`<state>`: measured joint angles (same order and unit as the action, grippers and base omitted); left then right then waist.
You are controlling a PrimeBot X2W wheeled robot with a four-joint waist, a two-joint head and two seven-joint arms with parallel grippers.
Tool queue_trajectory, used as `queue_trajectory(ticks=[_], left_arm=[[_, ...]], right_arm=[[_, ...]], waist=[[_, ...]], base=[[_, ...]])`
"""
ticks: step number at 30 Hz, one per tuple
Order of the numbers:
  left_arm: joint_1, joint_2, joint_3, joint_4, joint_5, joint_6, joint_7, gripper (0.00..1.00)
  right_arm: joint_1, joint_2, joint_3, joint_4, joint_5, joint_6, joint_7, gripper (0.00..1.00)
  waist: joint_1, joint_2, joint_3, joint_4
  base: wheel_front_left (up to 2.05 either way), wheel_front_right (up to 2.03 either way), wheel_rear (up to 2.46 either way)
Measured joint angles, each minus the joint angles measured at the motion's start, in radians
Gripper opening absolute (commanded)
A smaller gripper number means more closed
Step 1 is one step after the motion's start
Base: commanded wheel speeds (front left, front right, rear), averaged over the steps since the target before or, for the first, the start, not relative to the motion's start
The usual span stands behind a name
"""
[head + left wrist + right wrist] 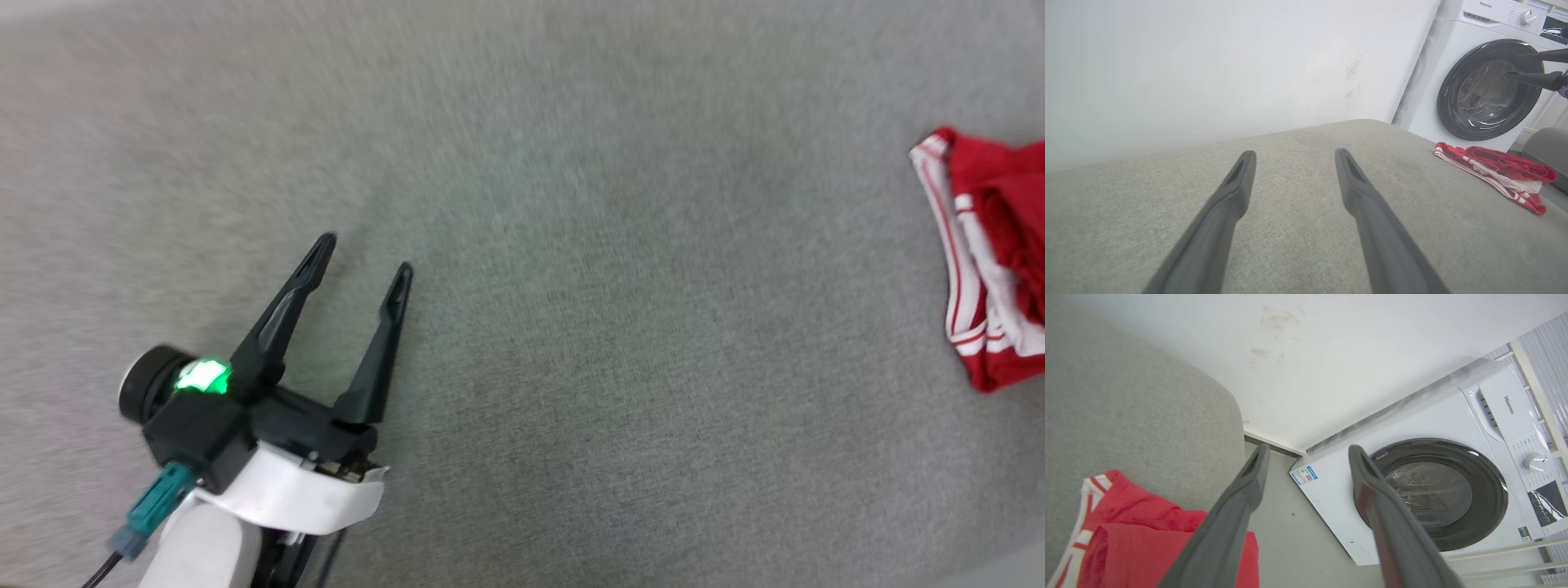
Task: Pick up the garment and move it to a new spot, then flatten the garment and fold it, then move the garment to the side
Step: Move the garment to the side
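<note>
Grey cushion (571, 343): garment (992, 269) at right edge, well apart from wide-spread left gripper (365, 253); right gripper (1308, 451) above it, spread, empty.

Laundry corner, home-like. Evidence: white front-loading washing machine (1412, 420), dark round door (1433, 490), control dial (1534, 461), at right on grey floor (1290, 539) against scuffed white wall (1351, 355); slatted blinds (1547, 347) beyond it; broad grey fabric-covered surface (571, 327) just beside, left of machine.

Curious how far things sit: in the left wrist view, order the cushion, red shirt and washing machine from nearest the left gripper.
1. Cushion, beneath the left gripper.
2. Red shirt, to the right.
3. Washing machine, beyond the shirt.
</note>
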<state>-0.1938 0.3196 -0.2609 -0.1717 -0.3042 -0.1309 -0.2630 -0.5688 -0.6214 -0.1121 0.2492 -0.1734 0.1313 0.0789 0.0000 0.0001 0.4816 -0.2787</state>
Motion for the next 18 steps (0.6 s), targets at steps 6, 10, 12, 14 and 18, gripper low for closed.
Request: queue_trajectory(ticks=[6,10,12,14,18], left_arm=[[0.069,-0.053,0.116,0.023,0.000,0.016,0.000,1.00],[0.121,-0.094,0.188,0.052,-0.001,0.044,0.000,1.00],[0.143,-0.114,0.210,0.057,0.001,0.046,0.000,1.00],[0.167,-0.127,0.221,0.062,0.008,0.045,0.000,1.00],[0.198,-0.151,0.231,0.070,0.018,0.034,0.000,1.00]], right_arm=[[0.059,0.145,-0.005,-0.175,0.081,0.000,-0.015,1.00],[0.121,0.243,-0.006,-0.288,0.160,0.000,-0.027,1.00],[0.166,0.284,-0.005,-0.336,0.193,0.000,-0.035,1.00],[0.215,0.324,0.001,-0.367,0.219,0.000,-0.044,1.00],[0.313,0.377,0.032,-0.388,0.291,0.000,-0.061,1.00]], waist=[[0.0000,0.0000,-0.134,0.041],[-0.0001,0.0000,-0.215,0.079],[-0.0001,0.0000,-0.251,0.099],[-0.0002,0.0000,-0.281,0.121],[-0.0002,0.0000,-0.330,0.165]], base=[[0.00,0.00,0.00],[0.00,0.00,0.00],[0.00,0.00,0.00],[0.00,0.00,0.00],[0.00,0.00,0.00]])
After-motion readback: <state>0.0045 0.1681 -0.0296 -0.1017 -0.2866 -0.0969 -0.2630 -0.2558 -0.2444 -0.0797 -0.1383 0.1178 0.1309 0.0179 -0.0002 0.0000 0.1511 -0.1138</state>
